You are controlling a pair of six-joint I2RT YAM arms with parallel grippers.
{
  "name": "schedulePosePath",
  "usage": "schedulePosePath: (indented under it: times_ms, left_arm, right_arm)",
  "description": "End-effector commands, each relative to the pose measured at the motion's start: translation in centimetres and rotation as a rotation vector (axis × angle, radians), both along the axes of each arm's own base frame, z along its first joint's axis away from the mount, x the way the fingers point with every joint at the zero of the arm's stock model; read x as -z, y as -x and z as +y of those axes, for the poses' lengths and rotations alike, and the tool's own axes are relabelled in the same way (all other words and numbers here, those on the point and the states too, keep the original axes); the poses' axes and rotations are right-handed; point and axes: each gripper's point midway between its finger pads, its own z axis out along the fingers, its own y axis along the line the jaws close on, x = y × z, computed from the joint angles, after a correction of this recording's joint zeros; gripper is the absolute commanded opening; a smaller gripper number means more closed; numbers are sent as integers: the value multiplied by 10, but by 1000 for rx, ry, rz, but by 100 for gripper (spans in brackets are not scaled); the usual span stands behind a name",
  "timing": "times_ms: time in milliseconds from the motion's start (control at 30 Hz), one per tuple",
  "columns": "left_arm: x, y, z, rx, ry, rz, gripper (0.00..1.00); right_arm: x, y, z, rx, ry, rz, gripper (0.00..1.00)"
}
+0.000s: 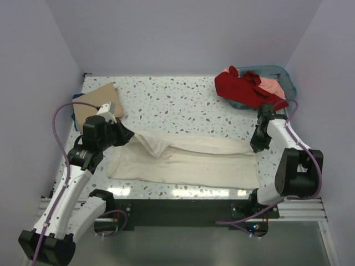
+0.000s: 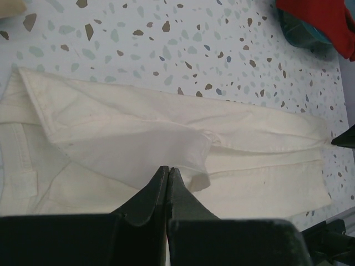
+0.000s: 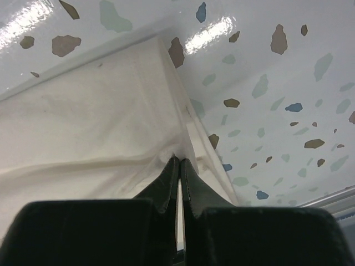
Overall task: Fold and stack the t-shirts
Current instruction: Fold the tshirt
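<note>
A large cream t-shirt (image 1: 188, 160) lies on the speckled table folded into a long band, left to right. My left gripper (image 1: 128, 136) is at its left upper part, shut on a lifted thin layer of the cloth (image 2: 138, 127), with the tips (image 2: 167, 169) closed together. My right gripper (image 1: 256, 147) is at the shirt's right end, shut on the cloth's edge (image 3: 83, 111), which puckers at the tips (image 3: 179, 159). A red t-shirt (image 1: 244, 86) and a salmon-pink one (image 1: 270, 86) lie in and over the basket. A tan t-shirt (image 1: 97, 102) lies at the back left on a dark blue one (image 1: 76, 105).
The teal plastic basket (image 1: 280, 73) stands at the back right corner, also seen in the left wrist view (image 2: 297, 36) under the red t-shirt (image 2: 321, 22). Purple walls close in the table on three sides. The table's front edge (image 1: 183, 193) runs just below the cream shirt.
</note>
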Motion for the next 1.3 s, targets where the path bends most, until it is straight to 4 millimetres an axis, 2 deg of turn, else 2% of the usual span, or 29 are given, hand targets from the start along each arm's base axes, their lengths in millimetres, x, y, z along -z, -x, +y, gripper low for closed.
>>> schedulePosePath:
  times_ms: [0, 167, 333, 367, 400, 433, 500, 533, 600, 767, 900, 933, 1000, 1067, 1100, 1133, 1200, 1233, 1267]
  left_arm:
    - [15, 15, 0, -14, 35, 65, 0]
    - [32, 33, -6, 8, 74, 127, 0]
    - [40, 43, -5, 11, 84, 153, 0]
    - [43, 46, -6, 11, 84, 165, 0]
    - [44, 47, -5, 8, 84, 170, 0]
    - [44, 48, -5, 8, 85, 171, 0]
    - [46, 52, -4, 6, 82, 184, 0]
    - [46, 53, -4, 7, 83, 186, 0]
    - [49, 57, -3, 7, 81, 201, 0]
    - [46, 62, -6, 29, 91, 208, 0]
    - [49, 63, -7, 46, 82, 225, 0]
    - [51, 62, -5, 38, 69, 227, 0]
    - [56, 58, -3, 33, 41, 252, 0]
    - [59, 52, 5, 13, -16, 264, 0]
    - [66, 49, 9, -1, -47, 295, 0]
    - [63, 42, 17, -34, -87, 289, 0]
    - [67, 32, 23, -38, -146, 299, 0]
    - [65, 26, 26, -51, -165, 289, 0]
    - [70, 18, 27, -50, -184, 290, 0]
  right_arm:
    - [-4, 10, -8, 41, 49, 10, 0]
    - [-3, 18, -11, 63, 68, 39, 0]
    - [3, 27, -12, 69, 78, 97, 0]
    - [3, 27, -11, 65, 81, 98, 7]
    - [2, 26, -10, 59, 89, 92, 18]
    - [-4, 24, -10, 51, 101, 69, 45]
    - [-13, 20, -7, 32, 127, 33, 60]
    - [-18, 19, -5, 24, 129, 12, 63]
    - [-32, 15, -5, 31, 135, -50, 63]
    - [-58, -4, 20, -51, 82, -206, 62]
    - [-61, -26, 66, -185, -34, -276, 60]
    - [-61, -28, 92, -258, -105, -284, 59]
    - [-57, -32, 126, -354, -187, -283, 58]
    - [-60, -35, 174, -475, -288, -307, 57]
    - [-53, -36, 190, -511, -311, -294, 55]
    - [-59, -38, 222, -591, -350, -325, 55]
    - [-60, -35, 259, -676, -417, -330, 54]
    - [-57, -35, 289, -742, -446, -329, 54]
    - [-58, -32, 308, -778, -489, -325, 54]
